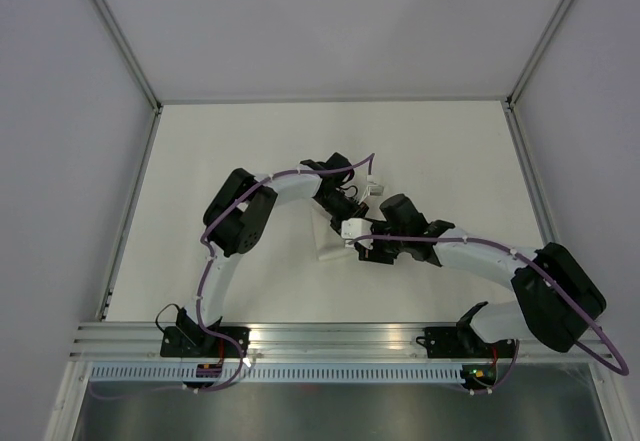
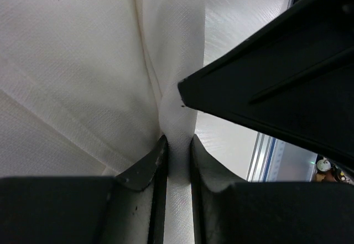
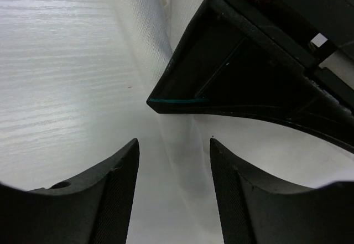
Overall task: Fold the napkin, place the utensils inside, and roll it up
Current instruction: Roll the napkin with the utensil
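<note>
The white napkin point(image 1: 328, 248) lies mid-table under both grippers. My left gripper point(image 2: 178, 139) is shut on a raised fold of the napkin point(image 2: 83, 61); in the top view it point(image 1: 348, 209) sits just above the cloth. My right gripper point(image 3: 174, 143) is open, its jaws on either side of the same pinched ridge of napkin point(image 3: 182, 155) without closing on it; in the top view it point(image 1: 352, 243) meets the left gripper. Each wrist view shows the other gripper's black finger close by. The utensils are out of view.
The cream tabletop point(image 1: 200, 161) is bounded by white walls at the left, right and back. An aluminium rail point(image 1: 330, 336) runs along the near edge by the arm bases. The two arms crowd together at mid-table.
</note>
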You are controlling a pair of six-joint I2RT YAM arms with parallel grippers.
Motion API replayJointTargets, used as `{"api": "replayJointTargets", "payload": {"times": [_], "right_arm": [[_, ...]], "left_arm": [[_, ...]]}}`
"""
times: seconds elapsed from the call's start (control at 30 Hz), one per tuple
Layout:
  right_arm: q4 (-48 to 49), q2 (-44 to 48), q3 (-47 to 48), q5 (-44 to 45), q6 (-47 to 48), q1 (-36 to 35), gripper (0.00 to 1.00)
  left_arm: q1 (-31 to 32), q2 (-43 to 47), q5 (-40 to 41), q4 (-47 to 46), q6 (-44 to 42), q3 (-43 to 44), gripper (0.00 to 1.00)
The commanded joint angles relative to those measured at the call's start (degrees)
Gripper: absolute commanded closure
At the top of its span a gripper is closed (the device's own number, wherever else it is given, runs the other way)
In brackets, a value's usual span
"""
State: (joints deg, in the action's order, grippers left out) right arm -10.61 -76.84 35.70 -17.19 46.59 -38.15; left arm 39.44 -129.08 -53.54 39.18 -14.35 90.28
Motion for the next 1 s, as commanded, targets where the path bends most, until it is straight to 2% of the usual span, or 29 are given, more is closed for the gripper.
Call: {"api": "replayJointTargets", "payload": {"times": [0.0, 0.27, 0.37, 0.47, 0.5, 0.57, 0.6, 0.8, 0.97], "right_arm": [[4.0, -2.4, 1.2, 4.1, 0.6, -0.8, 0.41], [4.6, -5.7, 2.4, 3.5, 0.0, -1.1, 0.47], [4.2, -6.9, 3.1, 3.0, -0.3, -1.1, 0.52], [3.8, -8.0, 3.5, 2.8, -0.2, -1.1, 0.66], [3.7, -8.2, 3.4, 2.7, -0.2, -1.0, 0.76], [2.7, -8.8, 3.5, 2.2, 0.0, -1.0, 0.86], [2.4, -9.1, 3.7, 1.8, 0.1, -1.0, 0.89], [-4.2, -11.9, 7.5, -4.1, 1.4, 1.3, 0.93], [-15.5, -17.5, 15.0, -12.1, 4.5, 5.5, 0.94]], "left_arm": [[0.1, -2.7, 3.4, 2.4, 0.5, 0.4, 0.98], [0.0, -2.8, 2.7, 2.6, 0.5, 0.7, 0.95], [-0.1, -2.8, 2.6, 2.5, 0.6, 0.7, 0.93], [-0.1, -2.7, 2.5, 2.2, 0.8, 0.4, 0.87], [-0.1, -2.1, 2.5, 1.9, 1.1, 0.3, 0.81], [-0.6, -1.4, 0.8, 0.8, 2.0, 0.2, 0.76], [-0.9, -0.2, 0.5, 0.3, 2.4, 0.0, 0.75], [-3.1, 6.3, -3.9, -8.7, 7.6, -4.2, 0.66], [-6.0, 13.1, -5.1, -18.4, 13.7, -8.7, 0.64]]}}
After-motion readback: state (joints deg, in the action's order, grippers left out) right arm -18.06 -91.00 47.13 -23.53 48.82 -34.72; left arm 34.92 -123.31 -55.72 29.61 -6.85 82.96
